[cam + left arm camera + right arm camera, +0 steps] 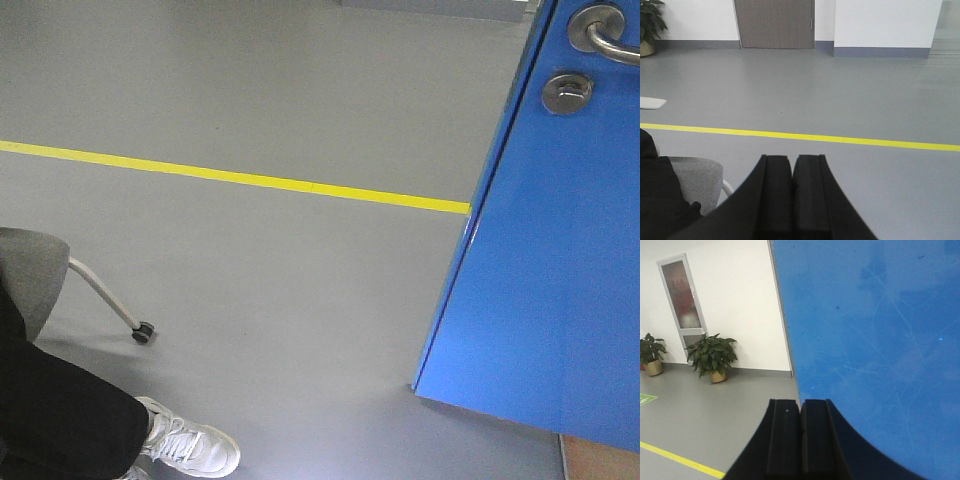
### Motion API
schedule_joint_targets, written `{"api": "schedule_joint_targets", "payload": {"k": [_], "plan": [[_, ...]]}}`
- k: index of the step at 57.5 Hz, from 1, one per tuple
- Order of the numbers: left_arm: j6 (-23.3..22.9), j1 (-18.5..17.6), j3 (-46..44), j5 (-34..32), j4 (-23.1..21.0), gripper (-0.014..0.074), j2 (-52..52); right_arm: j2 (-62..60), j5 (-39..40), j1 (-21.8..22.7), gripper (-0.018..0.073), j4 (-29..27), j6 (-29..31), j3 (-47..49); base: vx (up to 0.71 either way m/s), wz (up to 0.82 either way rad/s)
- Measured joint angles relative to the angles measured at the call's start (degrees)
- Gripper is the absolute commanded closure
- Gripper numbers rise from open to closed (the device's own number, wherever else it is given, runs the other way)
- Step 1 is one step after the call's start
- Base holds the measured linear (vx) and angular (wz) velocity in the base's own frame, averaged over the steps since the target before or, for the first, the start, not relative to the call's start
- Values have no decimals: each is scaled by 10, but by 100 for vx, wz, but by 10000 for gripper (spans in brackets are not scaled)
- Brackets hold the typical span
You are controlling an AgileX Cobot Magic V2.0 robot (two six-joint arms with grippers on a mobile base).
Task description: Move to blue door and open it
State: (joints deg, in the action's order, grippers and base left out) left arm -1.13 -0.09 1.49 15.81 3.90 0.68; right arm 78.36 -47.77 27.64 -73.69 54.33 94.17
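Note:
The blue door (550, 270) fills the right of the front view, its left edge slanting down to the floor. Its silver lever handle (603, 32) and round lock (567, 93) sit at the top right. In the right wrist view the door's glossy panel (875, 335) covers the right two thirds, close ahead of my right gripper (800, 402), which is shut with nothing between its fingers. My left gripper (792, 159) is also shut and empty, pointing over bare grey floor. The door does not show in the left wrist view.
A yellow floor line (240, 178) crosses the grey floor. A seated person's white shoe (190, 447) and a grey chair (30, 275) with a castor leg (142, 332) are at the lower left. Potted plants (712, 357) stand by a white wall, beside a far glazed door (682, 295).

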Motion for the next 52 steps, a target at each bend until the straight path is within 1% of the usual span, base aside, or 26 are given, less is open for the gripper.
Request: {"api": "schedule_joint_targets", "payload": {"k": [18, 21, 25, 31, 32, 37, 40, 43, 46, 52], "plan": [[0, 0, 0, 0, 0, 524, 0, 0, 1, 0, 547, 5, 0, 0, 0, 0], [0, 0, 0, 0, 0, 524, 0, 0, 2, 0, 547, 25, -2, 0, 0, 0], [0, 0, 0, 0, 0, 524, 0, -1, -6, -1, 547, 68, -27, 0, 0, 0], [0, 0, 0, 0, 0, 524, 0, -7, -14, -17, 547, 164, -120, 0, 0, 0], [0, 0, 0, 0, 0, 524, 0, -10, -12, -24, 547, 195, -148, 0, 0, 0], [0, 0, 0, 0, 0, 524, 0, -23, 4, -63, 547, 297, -228, 0, 0, 0], [0, 0, 0, 0, 0, 524, 0, -32, 25, -100, 547, 370, -270, 0, 0, 0], [0, 0, 0, 0, 0, 524, 0, -40, 42, -137, 547, 436, -298, 0, 0, 0], [0, 0, 0, 0, 0, 524, 0, -49, 61, -185, 547, 509, -325, 0, 0, 0], [0, 0, 0, 0, 0, 524, 0, -69, 87, -281, 547, 636, -374, -14, 0, 0]]}}
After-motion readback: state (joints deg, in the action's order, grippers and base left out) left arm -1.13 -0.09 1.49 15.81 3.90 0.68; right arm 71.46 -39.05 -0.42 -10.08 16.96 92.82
